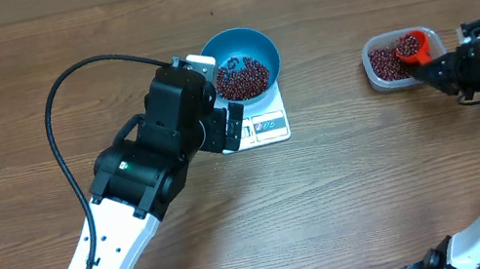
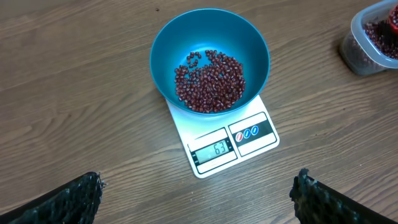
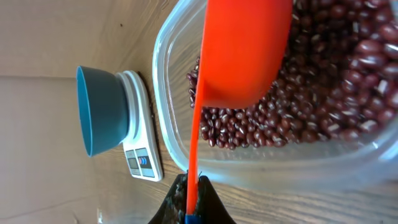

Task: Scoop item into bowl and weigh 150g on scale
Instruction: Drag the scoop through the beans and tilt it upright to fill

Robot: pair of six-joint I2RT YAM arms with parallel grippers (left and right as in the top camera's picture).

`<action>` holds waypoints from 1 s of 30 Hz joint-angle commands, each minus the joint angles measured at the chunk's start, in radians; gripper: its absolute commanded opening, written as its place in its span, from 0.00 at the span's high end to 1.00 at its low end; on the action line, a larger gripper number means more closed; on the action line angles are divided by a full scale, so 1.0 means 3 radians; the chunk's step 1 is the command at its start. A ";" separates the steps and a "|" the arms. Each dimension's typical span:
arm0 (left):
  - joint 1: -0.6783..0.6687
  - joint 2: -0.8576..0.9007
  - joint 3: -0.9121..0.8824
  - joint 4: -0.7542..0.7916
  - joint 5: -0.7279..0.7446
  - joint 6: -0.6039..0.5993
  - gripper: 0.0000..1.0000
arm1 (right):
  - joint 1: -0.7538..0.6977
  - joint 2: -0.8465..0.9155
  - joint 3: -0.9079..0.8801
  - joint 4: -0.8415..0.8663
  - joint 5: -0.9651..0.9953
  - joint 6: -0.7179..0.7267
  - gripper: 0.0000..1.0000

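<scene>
Partly filled bowl (image 2: 186, 31) on scale (image 2: 214, 132), scoop (image 3: 242, 50) over beans (image 3: 323, 81) in tub (image 3: 261, 163)

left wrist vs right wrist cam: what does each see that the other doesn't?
Left wrist only: the beans lying inside the blue bowl, the scale display reading 63, and the open left hand. Right wrist only: the right hand shut on the orange scoop handle, its cup over the beans in the clear tub. Both: bowl on scale, tub of beans, wooden table.
</scene>
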 commanded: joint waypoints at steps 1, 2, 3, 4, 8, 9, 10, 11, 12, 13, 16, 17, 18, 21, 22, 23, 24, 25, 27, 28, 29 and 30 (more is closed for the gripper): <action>0.0005 -0.0048 0.0069 0.0003 0.0028 0.0061 0.01 | -0.0034 0.0004 0.0023 -0.0023 -0.0167 -0.0045 0.96; 0.0005 -0.0048 0.0069 0.0003 0.0028 0.0061 0.00 | -0.0034 0.0004 0.0023 -0.0027 -0.0167 -0.0045 0.96; 0.0005 -0.0048 0.0069 0.0003 0.0028 0.0061 0.00 | -0.0034 0.0004 0.0022 -0.0036 -0.0167 -0.0046 0.96; 0.0005 -0.0048 0.0069 0.0003 0.0028 0.0061 0.00 | -0.0034 0.0004 0.0023 -0.0050 -0.0167 -0.0056 0.96; 0.0005 -0.0048 0.0069 0.0003 0.0028 0.0061 0.00 | -0.0034 0.0004 0.0022 -0.0103 -0.0169 -0.0120 0.96; 0.0005 -0.0048 0.0069 0.0003 0.0028 0.0061 0.00 | -0.0034 0.0004 0.0022 -0.0114 -0.0170 -0.0120 0.96; 0.0005 -0.0048 0.0069 0.0003 0.0028 0.0061 0.00 | -0.0034 0.0004 0.0023 -0.0126 -0.0173 -0.0120 0.96; 0.0005 -0.0048 0.0069 0.0003 0.0028 0.0061 0.00 | -0.0034 0.0004 0.0022 -0.0139 -0.0181 -0.0121 0.96; 0.0005 -0.0048 0.0069 0.0003 0.0028 0.0061 0.00 | -0.0034 0.0004 0.0022 -0.0142 -0.0188 -0.0121 0.96; 0.0005 -0.0048 0.0069 0.0003 0.0028 0.0061 0.00 | -0.0034 0.0004 0.0023 -0.0156 -0.0209 -0.0130 0.96; 0.0005 -0.0048 0.0069 0.0003 0.0028 0.0061 0.00 | -0.0034 0.0004 0.0022 -0.0182 -0.0295 -0.0144 0.96; 0.0005 -0.0048 0.0069 0.0003 0.0028 0.0061 0.01 | -0.0034 0.0004 0.0022 -0.0197 -0.0317 -0.0144 0.96; 0.0005 -0.0048 0.0069 0.0003 0.0028 0.0061 0.00 | -0.0034 0.0004 0.0022 -0.0216 -0.0334 -0.0167 0.96; 0.0005 -0.0048 0.0069 0.0003 0.0028 0.0061 0.00 | -0.0034 0.0004 0.0022 -0.0342 -0.0426 -0.0336 0.96; 0.0005 -0.0048 0.0069 0.0003 0.0028 0.0061 0.00 | -0.0034 0.0004 0.0022 -0.0384 -0.0431 -0.0370 0.96; 0.0005 -0.0048 0.0069 0.0003 0.0028 0.0061 0.00 | -0.0034 0.0004 0.0023 -0.0415 -0.0431 -0.0390 0.96; 0.0005 -0.0048 0.0069 0.0003 0.0028 0.0061 0.00 | -0.0034 0.0004 0.0022 -0.0441 -0.0431 -0.0404 0.96; 0.0005 -0.0048 0.0069 0.0003 0.0028 0.0061 0.01 | -0.0034 0.0004 0.0022 -0.0460 -0.0430 -0.0404 0.96; 0.0005 -0.0048 0.0069 0.0003 0.0028 0.0061 0.00 | -0.0034 0.0004 0.0023 -0.0478 -0.0443 -0.0407 0.96; 0.0005 -0.0048 0.0069 0.0003 0.0028 0.0061 0.00 | -0.0034 0.0004 0.0022 -0.0487 -0.0443 -0.0409 0.96; 0.0005 -0.0048 0.0069 0.0003 0.0028 0.0061 0.00 | -0.0034 0.0004 0.0022 -0.0493 -0.0454 -0.0423 0.96; 0.0005 -0.0048 0.0069 0.0003 0.0028 0.0061 0.00 | -0.0034 0.0004 0.0022 -0.0514 -0.0488 -0.0468 0.96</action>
